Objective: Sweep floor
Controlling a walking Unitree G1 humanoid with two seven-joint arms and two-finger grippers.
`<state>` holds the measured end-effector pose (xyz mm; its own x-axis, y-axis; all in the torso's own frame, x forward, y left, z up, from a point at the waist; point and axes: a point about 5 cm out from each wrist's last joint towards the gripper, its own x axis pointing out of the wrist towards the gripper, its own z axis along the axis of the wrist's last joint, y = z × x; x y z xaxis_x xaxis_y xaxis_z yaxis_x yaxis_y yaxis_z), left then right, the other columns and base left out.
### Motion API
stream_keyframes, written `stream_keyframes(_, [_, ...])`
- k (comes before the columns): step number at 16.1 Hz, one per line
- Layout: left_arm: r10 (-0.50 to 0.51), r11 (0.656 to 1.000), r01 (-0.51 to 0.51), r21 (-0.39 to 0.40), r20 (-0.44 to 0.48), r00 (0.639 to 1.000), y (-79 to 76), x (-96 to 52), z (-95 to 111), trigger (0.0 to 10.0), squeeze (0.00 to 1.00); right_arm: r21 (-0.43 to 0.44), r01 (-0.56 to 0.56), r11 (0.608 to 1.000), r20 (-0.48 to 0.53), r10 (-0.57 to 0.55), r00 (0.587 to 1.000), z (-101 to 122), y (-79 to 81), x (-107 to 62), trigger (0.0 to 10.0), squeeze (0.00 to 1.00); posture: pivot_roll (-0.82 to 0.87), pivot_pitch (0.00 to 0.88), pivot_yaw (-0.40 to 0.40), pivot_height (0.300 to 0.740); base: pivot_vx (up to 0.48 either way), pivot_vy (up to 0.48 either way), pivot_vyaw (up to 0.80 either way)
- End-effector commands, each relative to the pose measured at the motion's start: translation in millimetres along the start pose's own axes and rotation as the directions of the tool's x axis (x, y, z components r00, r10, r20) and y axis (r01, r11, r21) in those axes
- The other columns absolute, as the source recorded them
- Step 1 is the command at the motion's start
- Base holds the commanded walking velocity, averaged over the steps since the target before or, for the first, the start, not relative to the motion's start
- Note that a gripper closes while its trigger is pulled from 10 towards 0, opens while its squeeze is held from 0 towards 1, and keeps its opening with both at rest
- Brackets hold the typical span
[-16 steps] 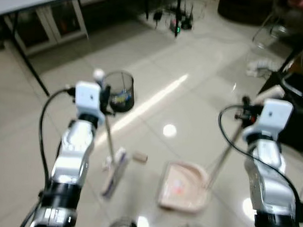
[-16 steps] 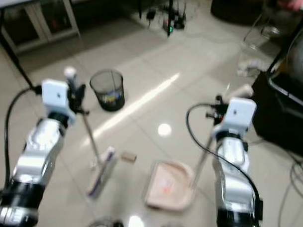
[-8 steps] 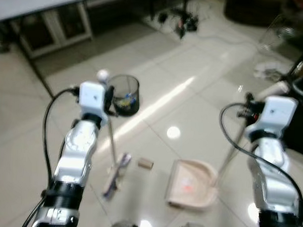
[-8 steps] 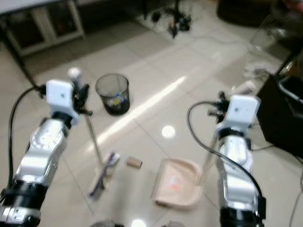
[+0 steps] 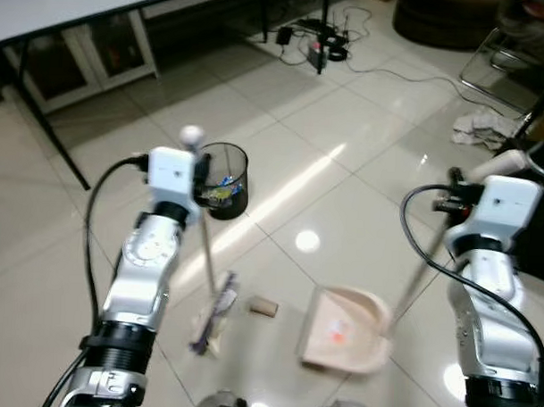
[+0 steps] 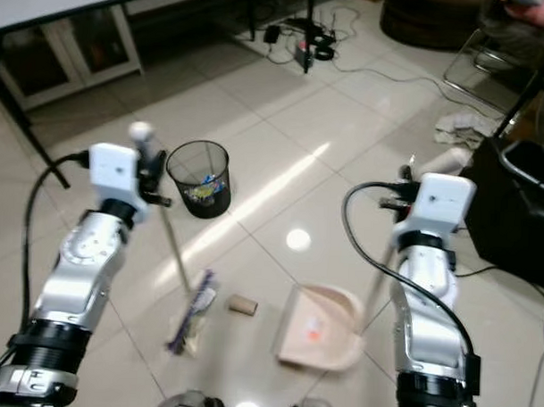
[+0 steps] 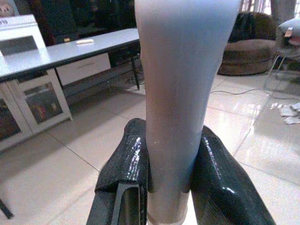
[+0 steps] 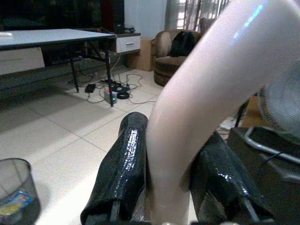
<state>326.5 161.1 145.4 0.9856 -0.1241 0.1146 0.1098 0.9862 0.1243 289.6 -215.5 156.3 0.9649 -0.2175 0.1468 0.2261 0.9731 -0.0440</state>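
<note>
- Left tool (image 7: 169, 185) clamps broom handle (image 5: 202, 226); right tool (image 8: 171, 187) clamps dustpan handle (image 5: 418, 273).
- Broom head (image 5: 216, 310) now nearer brown scrap (image 5: 264, 305), lower centre; dustpan (image 5: 345, 331) just right.
- Scrap not yet swept in.

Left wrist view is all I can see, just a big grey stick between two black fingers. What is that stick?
Observer: It is the handle of a broom. The left gripper is shut on it, and the brush end rests on the floor tiles.
Operator: Is there stuff to sweep up?
Observer: Yes, a small brown piece lies on the floor just beside the brush.
Operator: Where does it go?
Observer: A pink dustpan sits on the floor on the far side of that piece. The right gripper is shut on its long handle.
Operator: Is there a bin?
Observer: Yes, a black mesh bin stands farther off, beyond the broom.
</note>
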Motion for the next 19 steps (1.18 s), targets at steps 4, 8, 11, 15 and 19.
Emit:
stream_keyframes(4, [-0.009, 1.000, 0.009, -0.003, 0.037, 0.999, -5.4, 3.3, 8, 10.0, 0.00, 0.007, 0.005, 1.000, 0.060, -0.005, 0.998, 12, -4.2, 4.0, 10.0, 0.00, -0.04, 0.097, 0.065, 0.740, 0.362, 0.000, 0.00])
stream_keyframes(8, [0.024, 0.999, -0.024, -0.031, 0.020, 1.000, -2.1, 5.1, 7, 10.0, 0.00, -0.009, -0.052, 0.999, 0.082, 0.053, 0.995, 16, 3.1, 11.3, 10.0, 0.00, -0.03, 0.090, 0.050, 0.740, 0.081, 0.000, 0.00])
stream_keyframes(11, [0.030, 0.999, -0.030, 0.013, 0.030, 0.999, 0.2, 5.6, 10, 10.0, 0.00, -0.030, -0.108, 0.994, 0.099, 0.111, 0.989, 16, 9.5, 20.3, 10.0, 0.00, -0.02, 0.101, 0.052, 0.740, 0.000, 0.000, 0.00])
stream_keyframes(15, [0.038, 0.999, -0.039, 0.016, 0.032, 0.999, -1.5, 7.5, 10, 10.0, 0.00, -0.044, -0.154, 0.987, 0.109, 0.158, 0.981, 16, 20.5, 22.7, 10.0, 0.00, -0.03, 0.096, 0.055, 0.740, 0.000, -0.261, 0.50])
stream_keyframes(19, [0.035, 0.999, -0.035, 0.018, 0.039, 0.999, -3.9, 13.0, 14, 10.0, 0.00, -0.049, -0.163, 0.985, 0.122, 0.168, 0.978, 17, 23.9, 26.4, 10.0, 0.00, -0.03, 0.112, 0.065, 0.740, 0.000, -0.410, 0.80])
